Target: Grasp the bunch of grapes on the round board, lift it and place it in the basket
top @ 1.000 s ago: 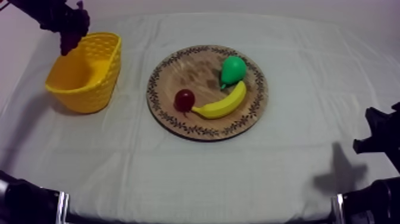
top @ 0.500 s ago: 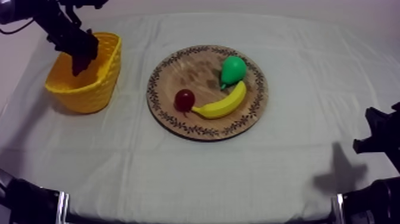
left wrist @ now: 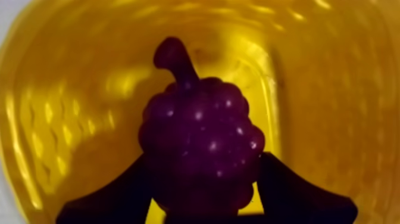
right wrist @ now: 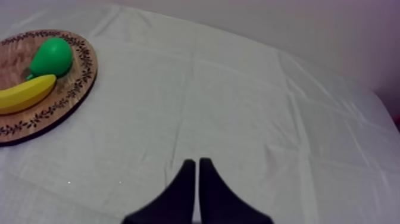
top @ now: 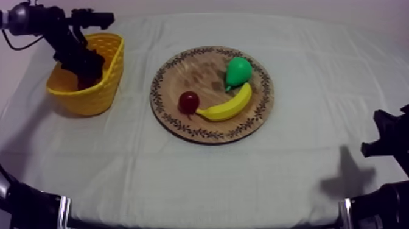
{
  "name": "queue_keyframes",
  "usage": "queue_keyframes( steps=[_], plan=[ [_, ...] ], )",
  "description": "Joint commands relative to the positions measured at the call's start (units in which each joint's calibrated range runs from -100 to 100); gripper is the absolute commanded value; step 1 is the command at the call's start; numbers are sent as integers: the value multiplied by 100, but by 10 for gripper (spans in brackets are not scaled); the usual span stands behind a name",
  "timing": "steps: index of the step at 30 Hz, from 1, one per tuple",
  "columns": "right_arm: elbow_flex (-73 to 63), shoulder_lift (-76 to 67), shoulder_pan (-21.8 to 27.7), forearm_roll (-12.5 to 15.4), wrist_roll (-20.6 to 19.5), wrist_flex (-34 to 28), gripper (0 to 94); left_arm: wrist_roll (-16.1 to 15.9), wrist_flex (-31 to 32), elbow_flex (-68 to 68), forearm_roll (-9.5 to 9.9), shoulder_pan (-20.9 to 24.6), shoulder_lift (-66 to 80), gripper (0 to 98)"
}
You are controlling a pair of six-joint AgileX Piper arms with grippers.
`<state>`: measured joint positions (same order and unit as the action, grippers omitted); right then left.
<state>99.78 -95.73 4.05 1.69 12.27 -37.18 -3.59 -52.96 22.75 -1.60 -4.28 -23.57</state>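
A purple bunch of grapes (left wrist: 199, 149) hangs inside the yellow basket (left wrist: 333, 89), stem up, with my left gripper (left wrist: 202, 187) shut on it; a black finger (left wrist: 113, 199) presses each side. From above, the left gripper (top: 89, 74) reaches down into the yellow basket (top: 111, 56) at the table's far left, and the grapes are hidden by the arm. My right gripper (right wrist: 197, 165) is shut on nothing, its fingers lying together as a narrow wedge over bare cloth; it rests at the table's right edge (top: 382, 135).
The round wooden board (top: 176, 119) in the middle holds a green pear (top: 238, 70), a banana (top: 226, 108) and a small red fruit (top: 188, 102). The board (right wrist: 71, 83), pear (right wrist: 52, 56) and banana (right wrist: 24, 94) lie well off from the right gripper.
My left gripper has come down with the grapes from above the basket's back rim into the basket. The right arm and the fruit on the board have not moved.
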Motion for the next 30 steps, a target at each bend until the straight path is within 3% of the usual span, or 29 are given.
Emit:
queue_keyframes(
  steps=[1,6,11,15,20,30],
  plan=[
    [-1,-2,1,-1,1,0,5,8,28,42,-3,3,-6,537],
    [-1,-2,1,-1,1,0,5,17,81,99,-6,11,7,555],
    [-1,-2,1,-1,1,0,5,39,194,208,-18,12,111,795],
    [-1,-2,1,-1,1,0,5,42,317,317,-23,12,258,846],
    [-1,-2,1,-1,1,0,5,44,495,510,-35,4,621,790],
    [-1,-2,1,-1,1,0,5,264,1244,1686,-42,-130,2662,575]
  ],
)
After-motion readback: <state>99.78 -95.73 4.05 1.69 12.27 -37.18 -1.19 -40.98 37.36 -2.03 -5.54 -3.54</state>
